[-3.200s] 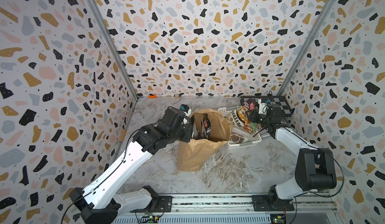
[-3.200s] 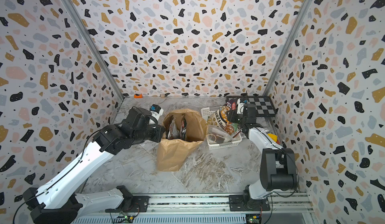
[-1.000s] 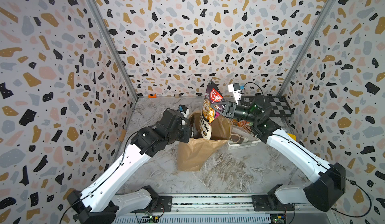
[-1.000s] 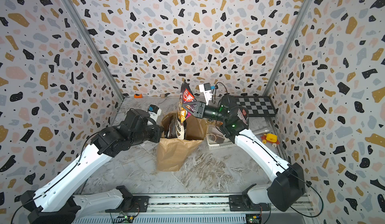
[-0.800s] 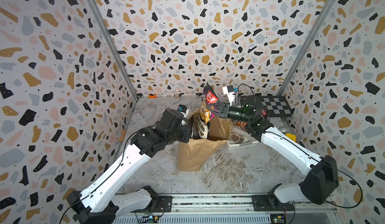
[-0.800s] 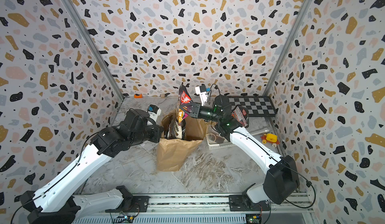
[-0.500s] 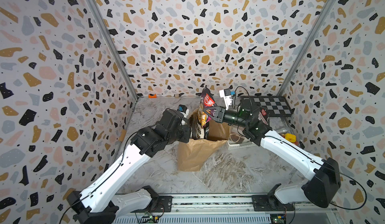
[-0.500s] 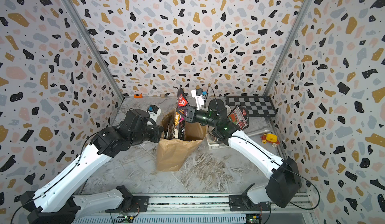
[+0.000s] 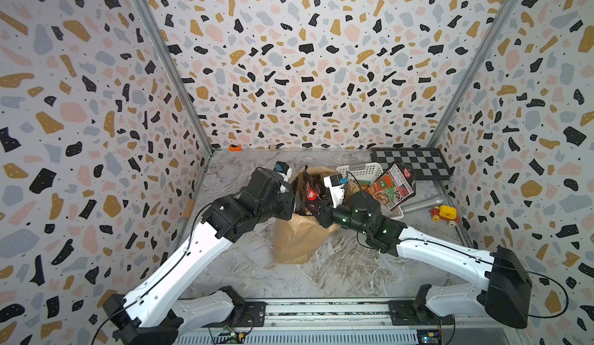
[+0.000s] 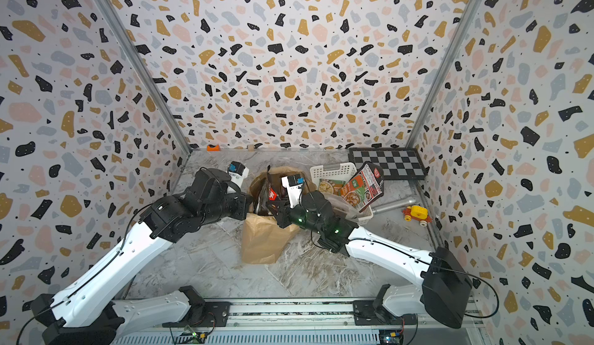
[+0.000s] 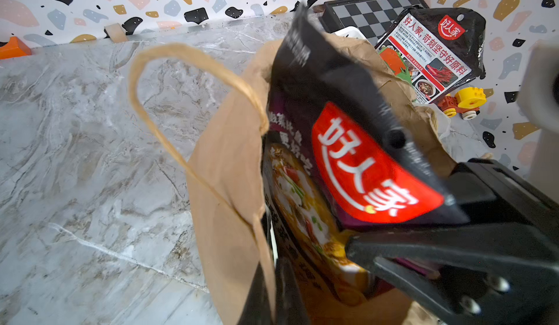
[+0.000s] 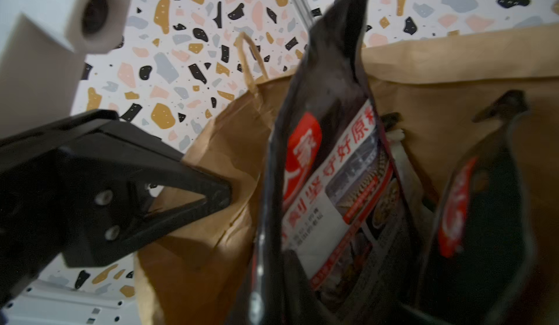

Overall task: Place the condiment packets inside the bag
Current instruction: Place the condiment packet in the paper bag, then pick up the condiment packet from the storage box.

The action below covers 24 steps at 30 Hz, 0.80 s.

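- Crinkled brown paper bag [image 9: 295, 240], twine handles: upright on table [image 9: 244, 263], mouth open.
- Black glossy packet [image 9: 311, 195], red logo: upright in bag, top sticking out.
- 2nd black-white packet [image 9: 393, 186]: tilted, near bag.

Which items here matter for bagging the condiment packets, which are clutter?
Job: crinkled brown paper bag; glossy black red-logo packet in it; black-and-white printed packet; small green-orange packet.
Clutter: white lattice plastic basket; black checkerboard; grey metal cylinder; yellow-red toy car.

left arm [image 9: 180, 263] and right arm [image 9: 443, 256]: white shells, black joints, thin black cables [image 9: 193, 227] looping off, white camera block [image 9: 332, 186] with blue tag just behind black jaws, tiny silver screws [image 12: 104, 196] on those
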### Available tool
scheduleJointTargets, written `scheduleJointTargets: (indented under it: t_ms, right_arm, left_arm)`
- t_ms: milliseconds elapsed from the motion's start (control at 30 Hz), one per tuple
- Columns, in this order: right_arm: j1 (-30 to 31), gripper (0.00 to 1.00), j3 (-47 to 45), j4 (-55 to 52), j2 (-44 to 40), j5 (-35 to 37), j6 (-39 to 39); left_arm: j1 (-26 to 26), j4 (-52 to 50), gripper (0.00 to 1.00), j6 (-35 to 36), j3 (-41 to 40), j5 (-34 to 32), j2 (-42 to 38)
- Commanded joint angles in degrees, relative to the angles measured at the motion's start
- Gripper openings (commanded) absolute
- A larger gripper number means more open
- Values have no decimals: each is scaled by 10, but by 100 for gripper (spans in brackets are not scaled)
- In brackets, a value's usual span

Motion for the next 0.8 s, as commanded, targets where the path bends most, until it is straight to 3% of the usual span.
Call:
scheduleJointTargets:
  t_ms: [0,100,200,333,400,567,700,767]
  right_arm:
    - [0,36,29,-47,-53,38,-44]
    - [0,54,64,-169,-71,71,-68]
    - [-11,64,91,-275,-95,121,-105]
    - [-87,76,133,-400,-121,164,-174]
    - [-156,82,145,-438,-126,156,-201]
    - [-407,92,132,-472,-112,94,-230]
    - [-563,93,77,-415,-92,32,-186]
    - [-614,93,36,-351,-62,-66,-160]
  left_arm:
    - [-2,40,6,11,-2,-3,-13]
    - [-1,40,6,11,-2,-3,-11]
    - [-2,37,6,12,-1,-2,-11]
    - [-2,36,0,12,-1,-3,-13]
    - [-2,36,0,11,1,0,-13]
    - [-2,34,0,11,2,1,-16]
    - [-2,35,0,10,0,-1,-20]
    - [-1,37,0,11,-1,-2,-20]
